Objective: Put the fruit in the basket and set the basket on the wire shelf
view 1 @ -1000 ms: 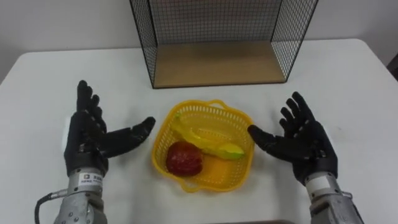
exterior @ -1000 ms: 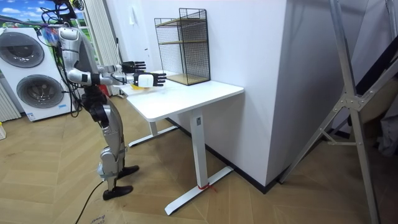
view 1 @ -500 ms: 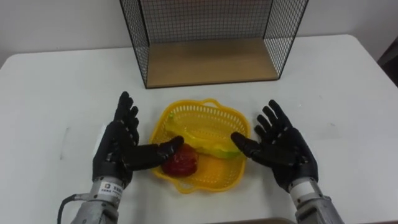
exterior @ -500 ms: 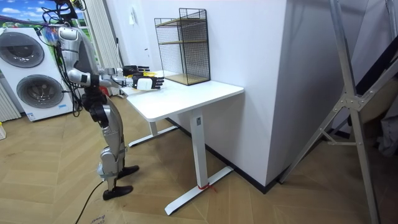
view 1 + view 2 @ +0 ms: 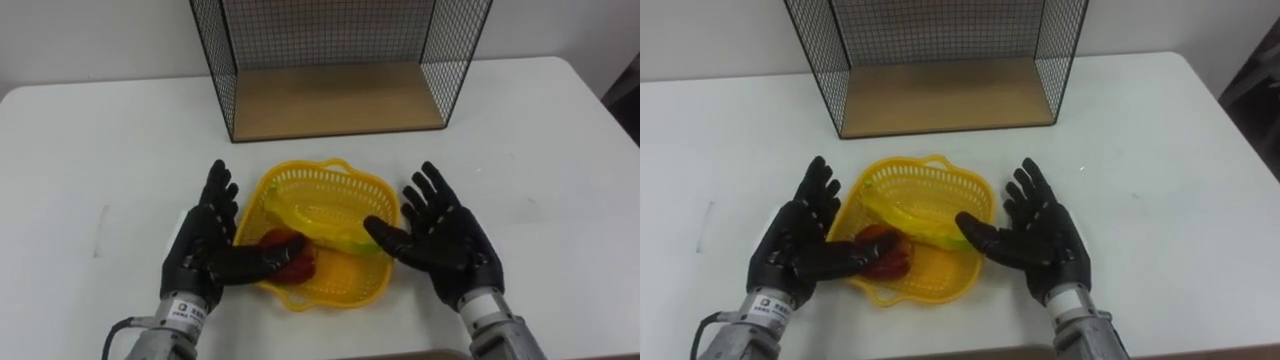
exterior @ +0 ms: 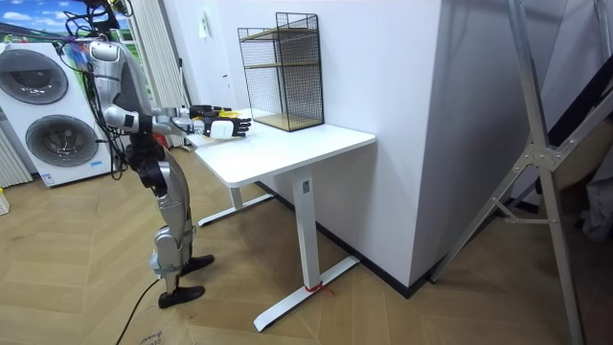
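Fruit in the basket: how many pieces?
2. A banana lies across the middle of the basket; a red fruit sits at its near left, partly under the thumb of the left hand. Something small could be hidden beneath them.

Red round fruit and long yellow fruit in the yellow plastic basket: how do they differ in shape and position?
The red round fruit is ball-shaped; the long yellow fruit is slim and curved, with a greenish end. The red fruit sits at the near left, partly behind the thumb of the left robot hand; the yellow fruit stretches across the middle. Both lie inside the yellow plastic basket.
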Tool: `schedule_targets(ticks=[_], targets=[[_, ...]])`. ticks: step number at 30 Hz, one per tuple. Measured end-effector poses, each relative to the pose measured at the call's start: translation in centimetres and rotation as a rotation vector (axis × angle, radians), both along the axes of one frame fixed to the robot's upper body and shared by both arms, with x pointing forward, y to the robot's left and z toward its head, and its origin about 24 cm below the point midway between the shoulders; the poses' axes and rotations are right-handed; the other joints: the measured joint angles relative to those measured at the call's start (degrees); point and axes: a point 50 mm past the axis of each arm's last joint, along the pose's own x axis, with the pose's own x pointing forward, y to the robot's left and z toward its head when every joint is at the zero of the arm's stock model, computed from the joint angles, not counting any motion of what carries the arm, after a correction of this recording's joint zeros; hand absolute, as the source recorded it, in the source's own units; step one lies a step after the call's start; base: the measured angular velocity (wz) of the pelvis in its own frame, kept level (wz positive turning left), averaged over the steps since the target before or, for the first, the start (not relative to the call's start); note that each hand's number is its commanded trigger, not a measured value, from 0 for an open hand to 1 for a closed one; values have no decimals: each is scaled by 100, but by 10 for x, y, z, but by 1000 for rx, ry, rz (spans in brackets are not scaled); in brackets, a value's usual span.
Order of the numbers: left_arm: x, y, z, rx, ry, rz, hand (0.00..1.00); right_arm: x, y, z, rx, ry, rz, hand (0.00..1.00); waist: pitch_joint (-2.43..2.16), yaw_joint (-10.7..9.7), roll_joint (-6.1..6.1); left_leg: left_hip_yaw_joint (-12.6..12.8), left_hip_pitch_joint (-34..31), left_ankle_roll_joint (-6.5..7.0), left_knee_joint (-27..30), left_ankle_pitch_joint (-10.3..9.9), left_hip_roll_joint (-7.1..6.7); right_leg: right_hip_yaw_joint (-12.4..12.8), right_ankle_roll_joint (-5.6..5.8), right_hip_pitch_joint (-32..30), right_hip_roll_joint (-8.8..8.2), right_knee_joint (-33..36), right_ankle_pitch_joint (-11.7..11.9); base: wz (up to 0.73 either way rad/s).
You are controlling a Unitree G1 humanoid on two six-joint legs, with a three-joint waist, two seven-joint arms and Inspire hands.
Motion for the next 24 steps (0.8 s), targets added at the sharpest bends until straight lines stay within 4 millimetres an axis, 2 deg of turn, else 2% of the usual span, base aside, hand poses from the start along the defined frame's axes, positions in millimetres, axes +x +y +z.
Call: schedule_targets(ticks=[8, 11, 19, 24], targets=[[-6, -26, -3, -74, 21, -147, 0, -2, 16, -2, 27, 5, 61, 0, -28, -70, 28, 60, 16, 0, -1, 0, 13, 52, 1, -1, -3, 29, 0, -3], [-7, -28, -4, -88, 27, -153, 0, -2, 18, -2, 24, 8, 73, 0, -32, -136, 33, 70, 27, 1, -1, 0, 15, 60, 1, 7, -4, 35, 0, 0], [-7, -31, -8, -231, 63, -112, 0, 0, 21, -1, -1, -4, 91, 0, -24, -145, 38, 87, -19, 3, 21, -1, 28, 99, 1, -51, 1, 95, 0, -1], [-6, -32, -7, -236, 66, -92, 0, 5, 22, 2, -4, -15, 88, 0, -17, -167, 24, 84, -93, 7, 77, 0, 33, 99, 0, -97, 5, 108, 1, 0]])
